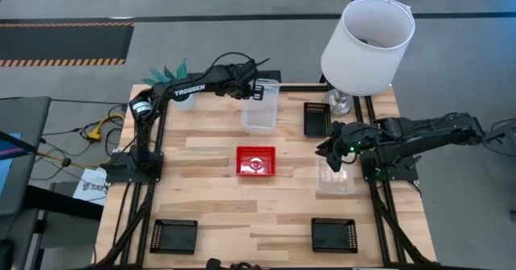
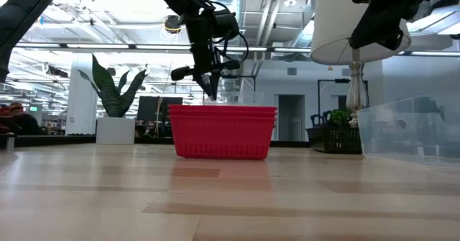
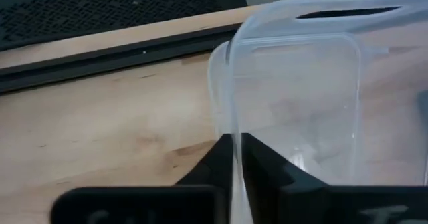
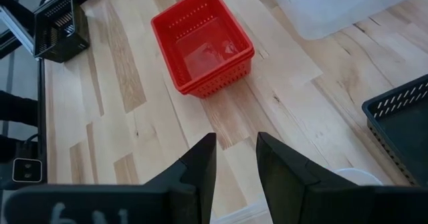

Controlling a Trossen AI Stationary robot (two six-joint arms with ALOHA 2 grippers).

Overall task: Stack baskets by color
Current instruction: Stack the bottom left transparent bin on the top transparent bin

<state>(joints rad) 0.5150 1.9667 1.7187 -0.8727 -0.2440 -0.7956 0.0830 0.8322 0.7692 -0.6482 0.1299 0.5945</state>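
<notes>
While the left gripper [image 3: 235, 158] pinches its fingers shut on the thin wall of a clear basket [image 1: 260, 106] at the far middle of the surface [image 1: 210, 213], the right gripper [image 1: 332, 147] hovers part-open over another clear basket [image 1: 335, 176] on the right. That plastic looks light, slick and flexible, so a rim pinch seems wise. Red baskets [image 1: 255, 160] sit stacked at the centre.
</notes>
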